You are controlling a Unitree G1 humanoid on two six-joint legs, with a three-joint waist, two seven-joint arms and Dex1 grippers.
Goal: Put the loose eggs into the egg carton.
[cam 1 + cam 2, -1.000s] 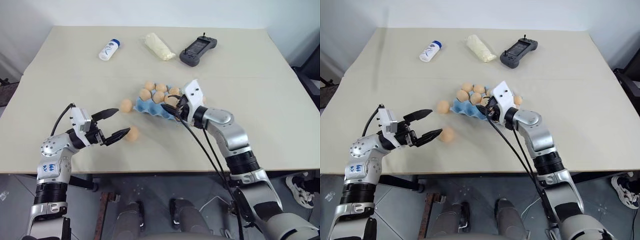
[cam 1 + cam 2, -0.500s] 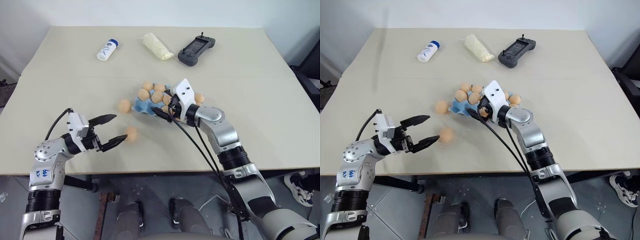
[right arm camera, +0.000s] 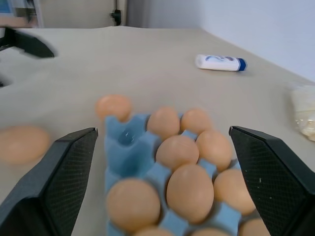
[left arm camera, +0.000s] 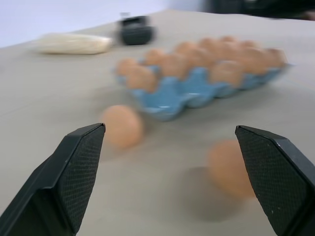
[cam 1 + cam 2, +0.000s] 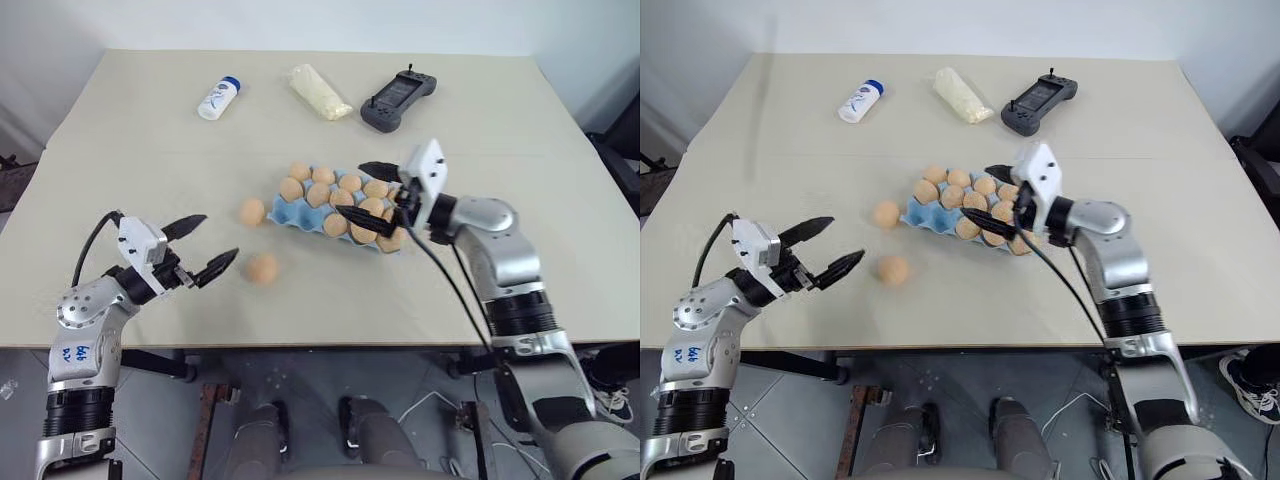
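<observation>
now the carton (image 5: 305, 211) sits mid surface (image 5: 130, 140), most cups filled with eggs, two cups at its left end bare. two loose eggs lie left of it: one (image 5: 252, 211) just beside the carton's left end, one (image 5: 262, 268) nearer the front edge. right gripper (image 5: 992, 195) hovers over the carton's right part, jaws wide open, holding nothing. left gripper (image 5: 205, 247) has jaws open, empty, tips near the front egg.

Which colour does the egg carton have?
The egg carton is light blue; the right wrist view shows it best.
</observation>
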